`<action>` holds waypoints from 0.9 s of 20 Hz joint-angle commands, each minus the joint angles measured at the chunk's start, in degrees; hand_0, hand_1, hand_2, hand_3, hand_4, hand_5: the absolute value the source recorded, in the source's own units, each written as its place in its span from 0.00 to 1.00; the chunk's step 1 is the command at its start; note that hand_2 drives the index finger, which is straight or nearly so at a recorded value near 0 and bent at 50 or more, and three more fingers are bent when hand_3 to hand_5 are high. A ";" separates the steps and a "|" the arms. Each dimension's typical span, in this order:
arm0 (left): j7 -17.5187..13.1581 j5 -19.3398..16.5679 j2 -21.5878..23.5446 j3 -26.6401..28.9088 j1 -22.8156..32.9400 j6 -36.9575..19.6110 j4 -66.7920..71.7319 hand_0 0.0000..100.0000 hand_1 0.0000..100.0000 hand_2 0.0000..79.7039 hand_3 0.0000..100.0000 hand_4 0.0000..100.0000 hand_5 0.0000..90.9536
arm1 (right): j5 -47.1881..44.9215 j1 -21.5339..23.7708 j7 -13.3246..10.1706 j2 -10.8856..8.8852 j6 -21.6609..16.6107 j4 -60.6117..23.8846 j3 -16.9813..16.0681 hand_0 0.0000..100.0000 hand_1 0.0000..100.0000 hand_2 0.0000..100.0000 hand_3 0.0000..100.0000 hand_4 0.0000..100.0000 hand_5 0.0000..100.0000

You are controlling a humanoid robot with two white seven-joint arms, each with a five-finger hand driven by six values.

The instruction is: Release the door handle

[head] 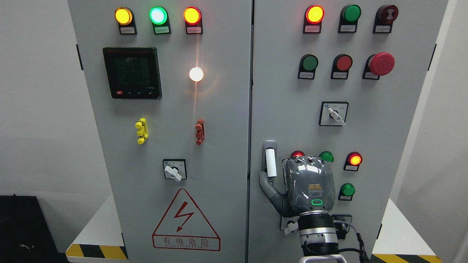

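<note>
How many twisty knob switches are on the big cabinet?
2. One knob switch is on the left door above the lightning warning sign; the other is on the right door, above the right hand, which may hide more.

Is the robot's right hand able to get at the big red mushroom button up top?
Probably yes. Nothing blocks the panel between the right hand and the red button, but the hand sits low by the door handle.
</note>
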 commanded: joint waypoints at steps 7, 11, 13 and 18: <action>0.01 -0.06 0.00 0.00 0.97 -0.05 -0.01 0.12 0.56 0.00 0.00 0.00 0.00 | -0.01 0.13 -0.03 0.09 0.16 0.12 -0.34 0.46 0.30 0.96 1.00 1.00 0.98; 0.01 0.03 0.00 0.00 0.97 -0.05 0.08 0.12 0.56 0.00 0.00 0.00 0.00 | -0.10 0.22 -0.20 0.09 0.16 -0.06 -0.34 0.48 0.30 0.96 1.00 1.00 0.98; 0.01 0.03 0.00 0.00 0.97 -0.05 -0.01 0.12 0.56 0.00 0.00 0.00 0.00 | -0.10 0.31 -0.20 0.09 0.16 -0.06 -0.34 0.49 0.30 0.96 1.00 1.00 0.98; 0.01 0.03 0.00 0.00 0.97 -0.05 -0.01 0.12 0.56 0.00 0.00 0.00 0.00 | -0.10 0.31 -0.29 0.09 0.16 -0.41 -0.34 0.51 0.31 0.96 1.00 1.00 0.98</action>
